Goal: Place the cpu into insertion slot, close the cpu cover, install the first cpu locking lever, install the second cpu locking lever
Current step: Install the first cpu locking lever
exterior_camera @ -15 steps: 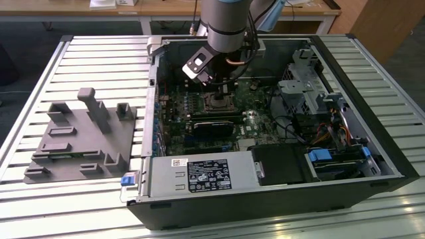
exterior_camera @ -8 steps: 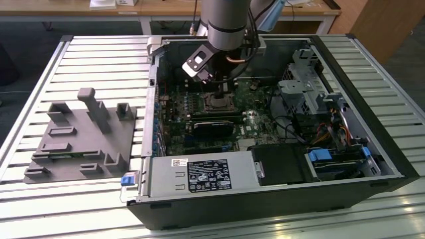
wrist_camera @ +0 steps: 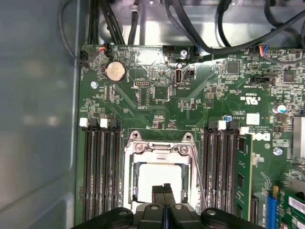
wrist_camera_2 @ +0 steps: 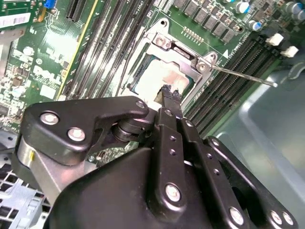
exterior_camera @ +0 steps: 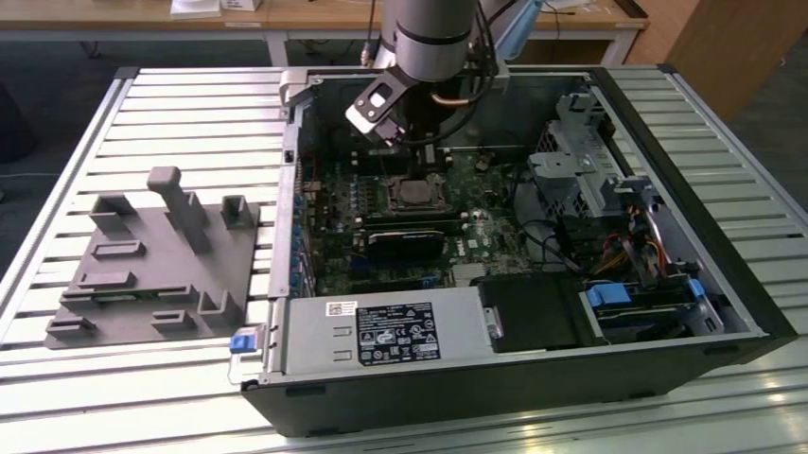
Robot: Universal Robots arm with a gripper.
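1. The fingers (wrist_camera: 158,192) are pressed together with nothing between them; both wrist views show the two tips meeting in one narrow dark point.
2. The cpu (wrist_camera: 159,174) lies flat in the slot (exterior_camera: 394,194) on the motherboard (wrist_camera: 157,105), inside the open case (exterior_camera: 745,312) that stands on the slatted tabletop (exterior_camera: 165,104).
3. The cover (wrist_camera: 159,149) appears folded down over the chip, whose pale metal top shows through the frame's window.
4. By my reading, placing the chip and closing the cover are done, and the work stands at the levers.
5. The relation that matters:
   - The closed tips (wrist_camera_2: 167,102) hover straight above the chip's near edge, close over it. I cannot tell whether they touch.
   - A thin lever (wrist_camera_2: 243,76) springs from a corner of the cover and runs out over the memory slots (wrist_camera_2: 238,57).
   - In the first wrist view the same rod (wrist_camera: 196,171) lies along the cover's flank, between the frame and the memory slots (wrist_camera: 219,171).
   - The rod is therefore off to one side of the fingers, not beneath them. Its long axis follows that edge of the socket, and it looks unlatched.
6. I cannot make out a second lever clearly on the opposite flank.
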